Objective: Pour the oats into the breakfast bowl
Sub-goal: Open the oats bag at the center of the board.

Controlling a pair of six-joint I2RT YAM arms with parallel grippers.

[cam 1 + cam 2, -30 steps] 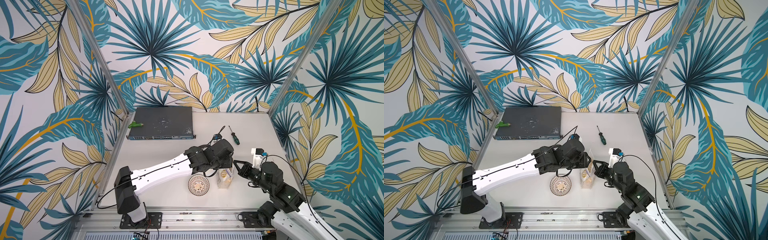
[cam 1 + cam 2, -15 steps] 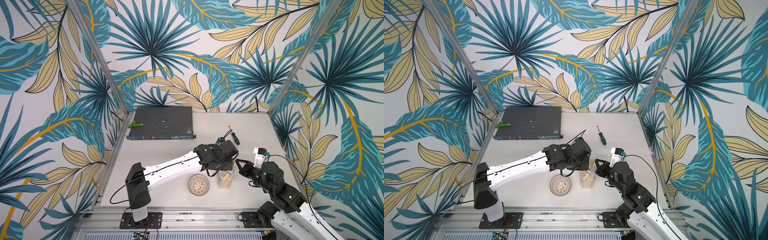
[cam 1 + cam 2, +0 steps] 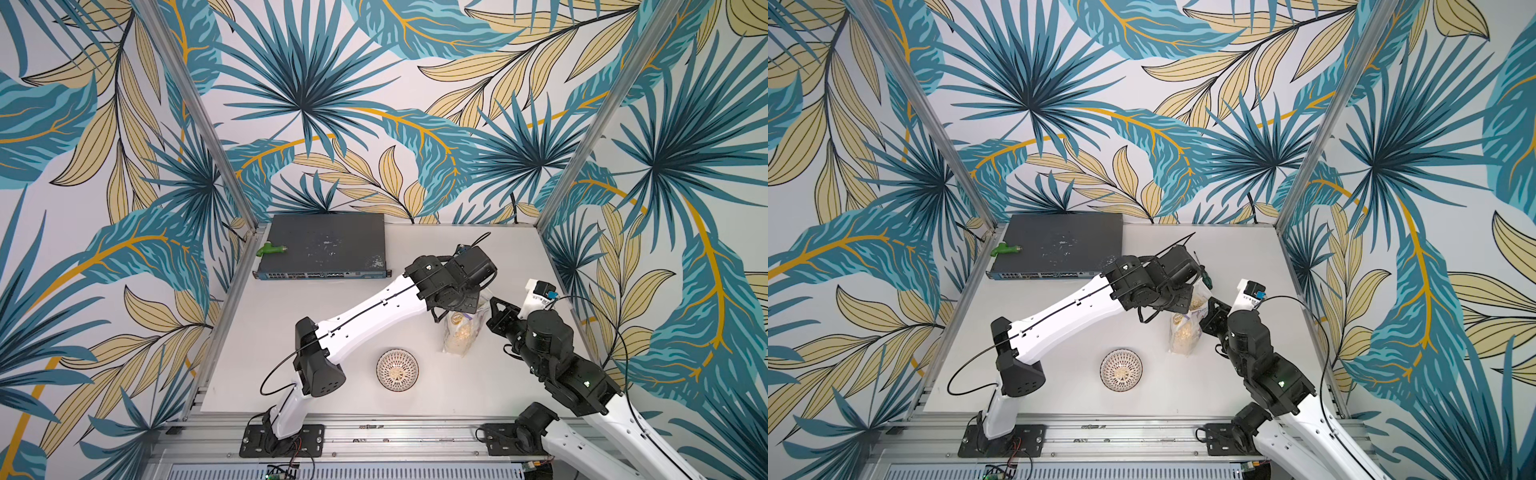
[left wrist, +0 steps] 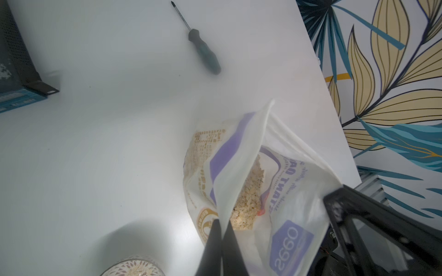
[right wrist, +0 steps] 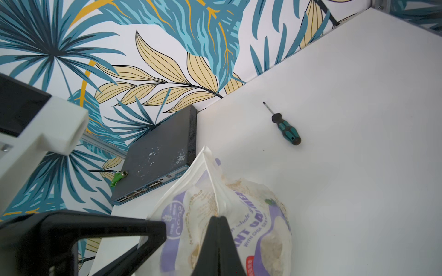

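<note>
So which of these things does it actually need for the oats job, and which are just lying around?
Needed: oats bag, breakfast bowl, left gripper and right gripper, both pinching the bag's top.
Lying about: screwdriver, network switch, green connector on the switch.

Clear plastic oats bag point(image 4: 294, 191), seemingly matt table point(image 4: 107, 143)

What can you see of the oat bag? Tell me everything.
The bag is clear plastic with a white-and-purple label and a gold emblem, part full of pale oat flakes. It hangs roughly upright above the table, its mouth open. The left gripper and right gripper each pinch a top edge. The bowl sits nearby, apart.
</note>
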